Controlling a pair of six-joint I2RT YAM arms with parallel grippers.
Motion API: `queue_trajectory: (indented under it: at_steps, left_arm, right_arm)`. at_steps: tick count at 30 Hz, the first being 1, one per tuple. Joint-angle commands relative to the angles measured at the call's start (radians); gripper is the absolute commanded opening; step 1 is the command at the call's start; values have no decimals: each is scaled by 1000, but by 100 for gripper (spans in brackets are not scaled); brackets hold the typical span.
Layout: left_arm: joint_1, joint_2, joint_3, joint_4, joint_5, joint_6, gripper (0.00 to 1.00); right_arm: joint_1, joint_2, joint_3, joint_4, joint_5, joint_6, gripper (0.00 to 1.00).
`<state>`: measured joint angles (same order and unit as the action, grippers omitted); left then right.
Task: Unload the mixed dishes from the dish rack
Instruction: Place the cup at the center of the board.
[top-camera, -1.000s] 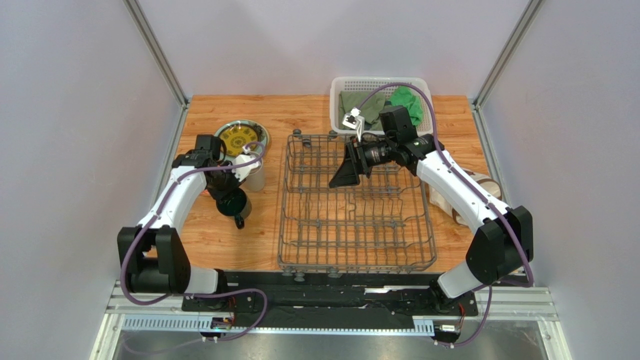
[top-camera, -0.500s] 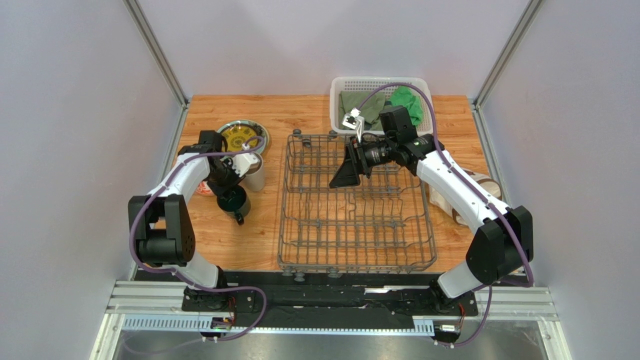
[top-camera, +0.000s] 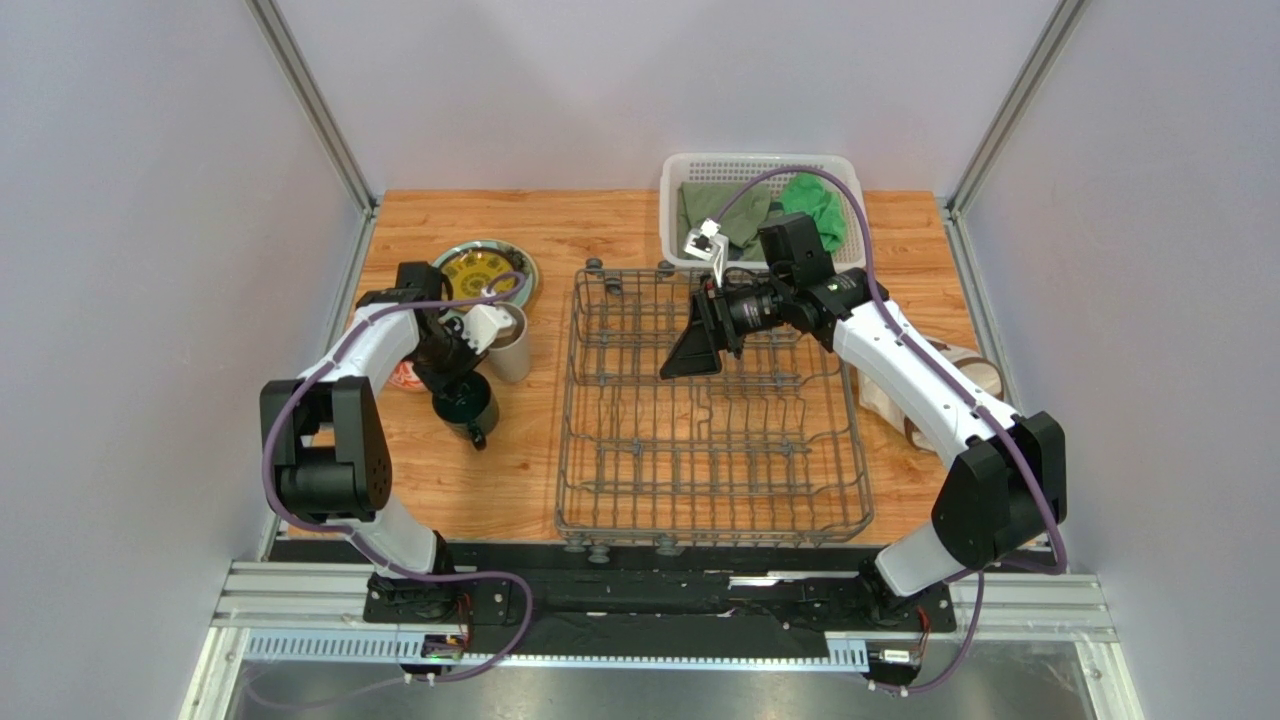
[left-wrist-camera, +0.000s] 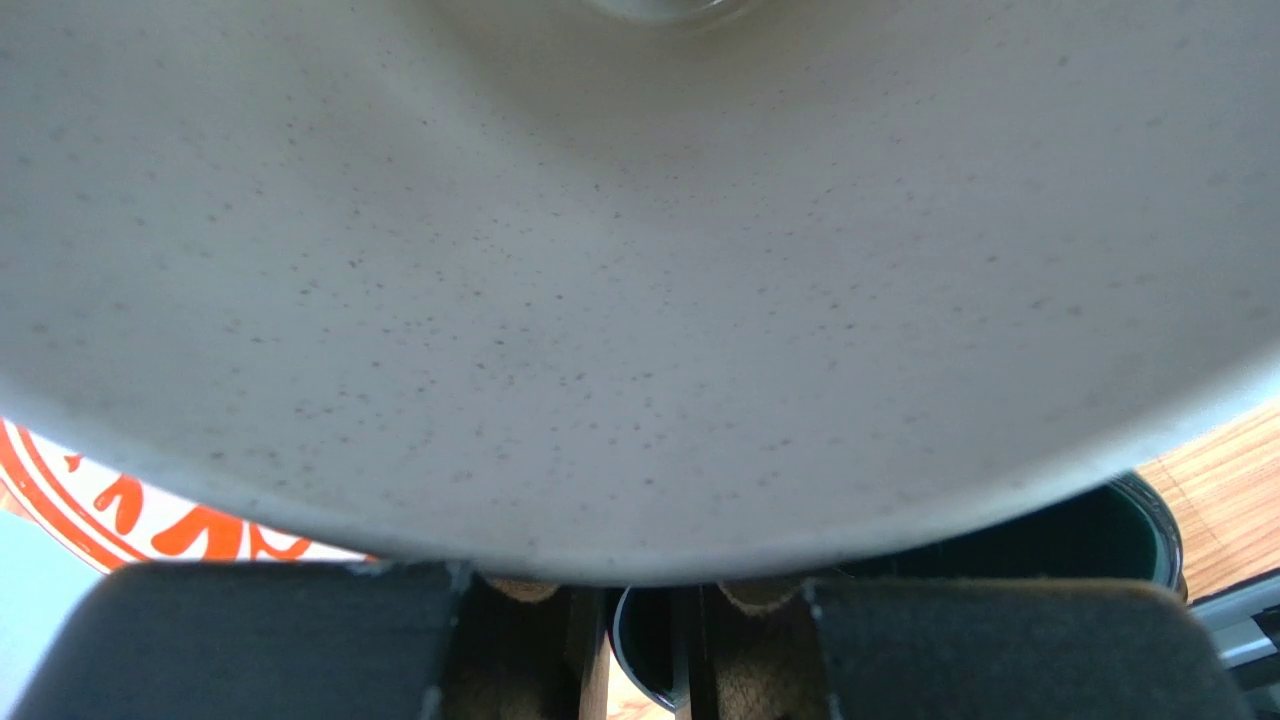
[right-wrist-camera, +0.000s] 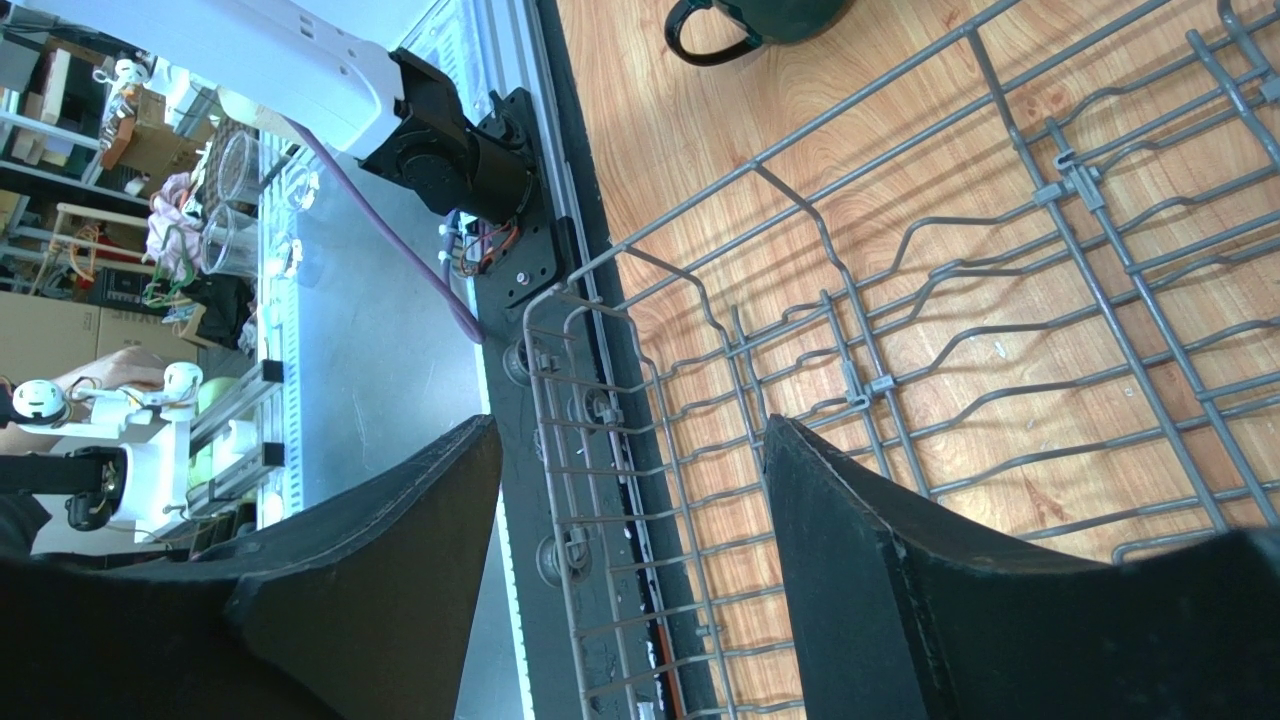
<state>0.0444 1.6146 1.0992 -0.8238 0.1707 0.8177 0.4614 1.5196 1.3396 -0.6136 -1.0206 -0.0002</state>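
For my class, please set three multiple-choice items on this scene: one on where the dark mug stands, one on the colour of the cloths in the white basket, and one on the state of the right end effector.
1. Where does the dark teal mug stand relative to the dish rack?
A inside it; B on the table, left of it; C behind it.
2. What colour are the cloths in the white basket?
A green; B red; C blue.
3. How is the right end effector?
A shut; B hidden from view; C open, holding nothing.

Answers:
1 B, the mug stands on bare wood beside the rack.
2 A, both cloths are green.
3 C, its jaws stand apart with only rack wires between them.
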Motion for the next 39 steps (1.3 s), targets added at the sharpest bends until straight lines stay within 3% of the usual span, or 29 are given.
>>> queue_trajectory:
  at_steps: [1, 6, 18, 29, 39]
  left_arm:
    - [15, -1, 45, 11, 24, 12, 2]
    - [20, -5, 41, 8, 29, 14, 15]
    - [29, -13, 36, 8, 26, 11, 31]
    - [32, -47, 39, 15, 35, 1, 33]
    - [49, -197, 97, -31, 110, -34, 58]
  right_arm:
    - [-1, -21, 3, 2, -18, -29, 68]
    - [-3, -21, 3, -2, -21, -30, 68]
    - [-3, -16, 1, -8, -27, -32, 68]
    - [-4, -10, 3, -11, -32, -37, 68]
    - [-3, -30, 4, -14, 36, -52, 68]
